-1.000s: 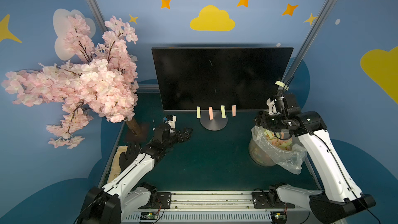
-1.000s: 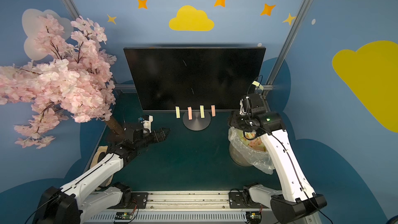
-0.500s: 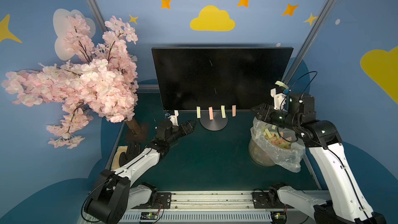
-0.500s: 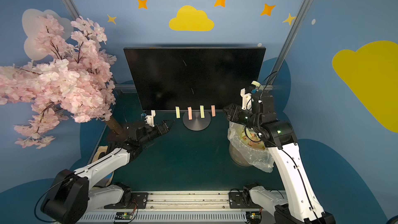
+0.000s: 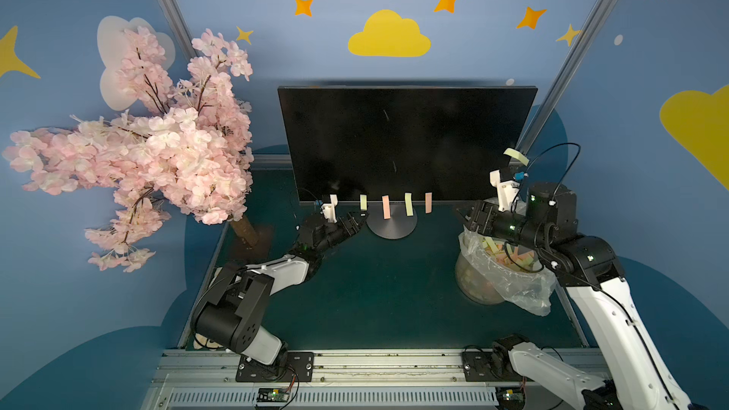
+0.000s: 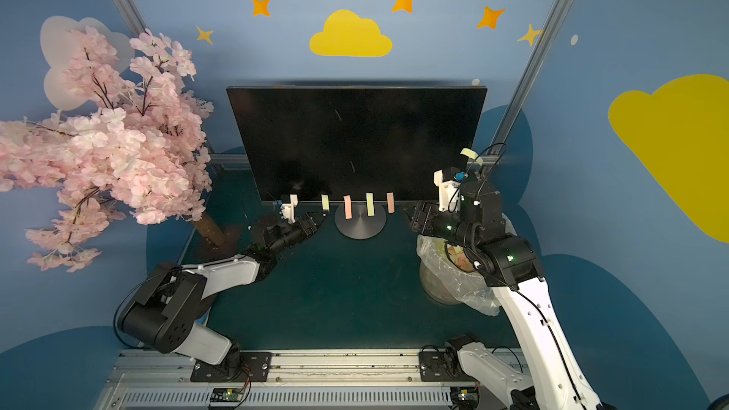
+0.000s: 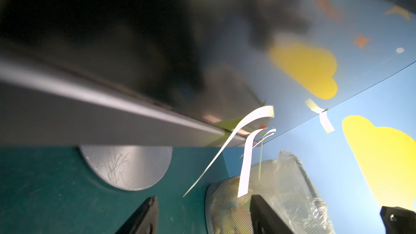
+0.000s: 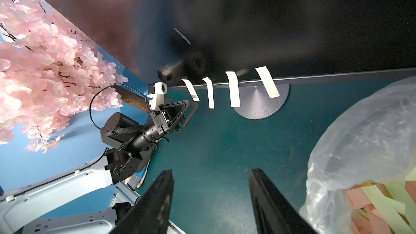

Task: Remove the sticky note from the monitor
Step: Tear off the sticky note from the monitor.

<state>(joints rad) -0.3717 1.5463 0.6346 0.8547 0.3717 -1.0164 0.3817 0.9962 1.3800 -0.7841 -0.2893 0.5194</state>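
Left wrist view shows us the left gripper [image 7: 203,196] parted near a sticky note [image 7: 258,113], unclear mid-frame in top views; the right gripper [image 8: 211,171] gapes empty.

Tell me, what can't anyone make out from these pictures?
- Top views: whether the left arm's black fingers touch the leftmost pale green paper sticky note; too small.
- Left wrist view: the flat black monitor is blurred, close to the lens.
- Top views: the round plastic-lined bin and its contents, partly behind the right arm.
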